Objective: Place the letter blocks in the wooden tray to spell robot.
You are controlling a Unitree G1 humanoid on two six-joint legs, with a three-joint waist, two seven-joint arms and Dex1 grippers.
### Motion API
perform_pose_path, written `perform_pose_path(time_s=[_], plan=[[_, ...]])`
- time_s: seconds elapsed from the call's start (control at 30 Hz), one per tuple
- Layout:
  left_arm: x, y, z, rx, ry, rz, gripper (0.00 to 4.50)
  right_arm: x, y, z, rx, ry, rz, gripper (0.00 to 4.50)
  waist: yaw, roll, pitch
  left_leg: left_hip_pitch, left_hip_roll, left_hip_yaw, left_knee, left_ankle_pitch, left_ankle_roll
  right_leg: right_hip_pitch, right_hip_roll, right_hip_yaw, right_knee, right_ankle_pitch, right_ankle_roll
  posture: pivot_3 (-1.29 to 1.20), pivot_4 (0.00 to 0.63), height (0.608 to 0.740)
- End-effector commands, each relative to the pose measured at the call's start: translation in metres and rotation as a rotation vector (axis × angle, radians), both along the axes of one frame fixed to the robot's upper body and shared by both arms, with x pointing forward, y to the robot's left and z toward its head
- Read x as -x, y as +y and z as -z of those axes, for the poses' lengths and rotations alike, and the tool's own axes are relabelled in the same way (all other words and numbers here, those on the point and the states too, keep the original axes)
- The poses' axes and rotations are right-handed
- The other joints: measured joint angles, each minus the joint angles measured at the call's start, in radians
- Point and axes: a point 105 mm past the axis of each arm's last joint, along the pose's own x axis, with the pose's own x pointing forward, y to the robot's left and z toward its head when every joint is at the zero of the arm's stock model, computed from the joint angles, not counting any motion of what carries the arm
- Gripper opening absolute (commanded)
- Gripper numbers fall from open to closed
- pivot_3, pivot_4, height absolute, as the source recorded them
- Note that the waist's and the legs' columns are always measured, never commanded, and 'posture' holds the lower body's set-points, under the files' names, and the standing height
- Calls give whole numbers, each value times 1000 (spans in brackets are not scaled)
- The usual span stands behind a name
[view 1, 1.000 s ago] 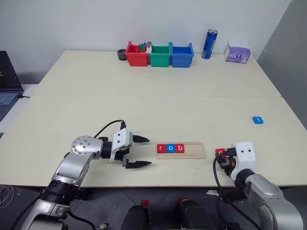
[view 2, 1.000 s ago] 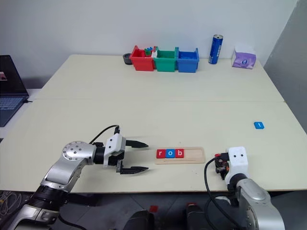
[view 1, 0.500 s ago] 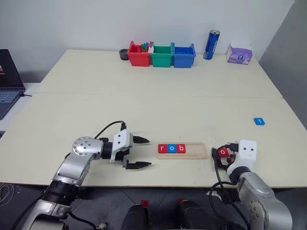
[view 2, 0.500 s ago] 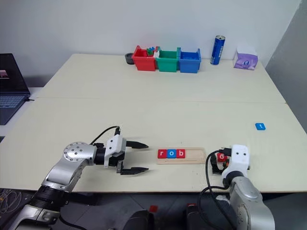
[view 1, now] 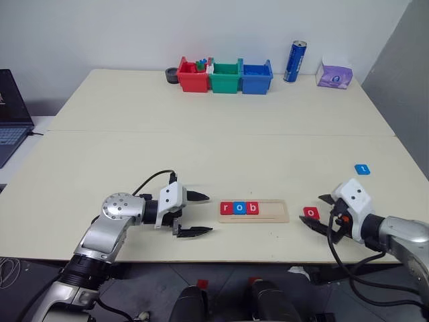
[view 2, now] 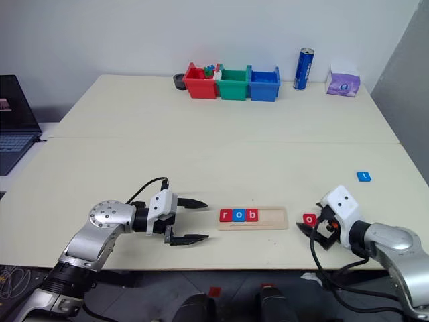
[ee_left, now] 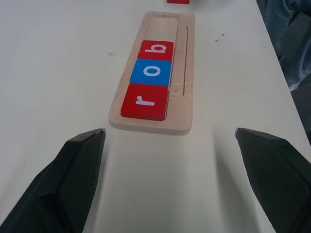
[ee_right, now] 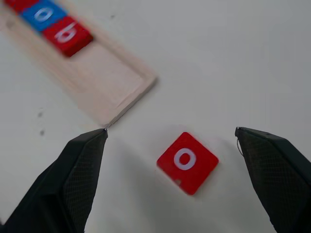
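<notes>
Landmark: tray (view 1: 253, 210), near the worktop (view 1: 201, 154) front edge.

1. Left gripper (view 1: 195, 212): just left of the tray, pointing at its left end, jaws spread wide, holding nothing. Likely parked there to leave the slot free.
2. Tray contents: red r (ee_left: 145, 101), blue o (ee_left: 151, 72), red b (ee_left: 157, 49), filling the left part in reading order, touching edge to edge. The right part is bare wood, room for 2 more tiles.
3. Red o (ee_right: 187, 161): flat on the worktop just right of the tray, roughly square to it. Probably next in.
4. Right gripper (view 2: 320, 231): right of the tray, jaws wide apart either side of the red o, not touching it.
5. Blue t (view 1: 362, 169): well right of and behind the tray, lying alone; judged last to go.
</notes>
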Motion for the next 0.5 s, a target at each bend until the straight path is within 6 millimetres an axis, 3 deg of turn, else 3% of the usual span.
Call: perform_pose_path(time_s=[0.03,0.23,0.47,0.5], plan=[[-1,-6,-11,7,-42,23,4500,-10,-7,-2,69,-27,-115,4469,0,0,0,0,0,0,0,0,0,0,0,0,0,0,0,0,150,740],[-1,-2,-9,0,-41,13,4500,-28,-16,0,136,2,-219,4469,-1,0,1,0,0,0,0,0,0,0,0,1,0,0,0,0,150,740],[0,3,-2,-3,-38,3,4500,-32,-16,6,134,105,-295,4469,1,0,1,0,1,0,0,0,0,0,-1,1,1,1,-1,0,150,740],[0,3,-2,-3,-40,2,4500,-33,-16,8,139,107,-299,4304,1,1,1,0,1,-1,0,0,0,0,-1,1,1,1,-1,0,150,740]])
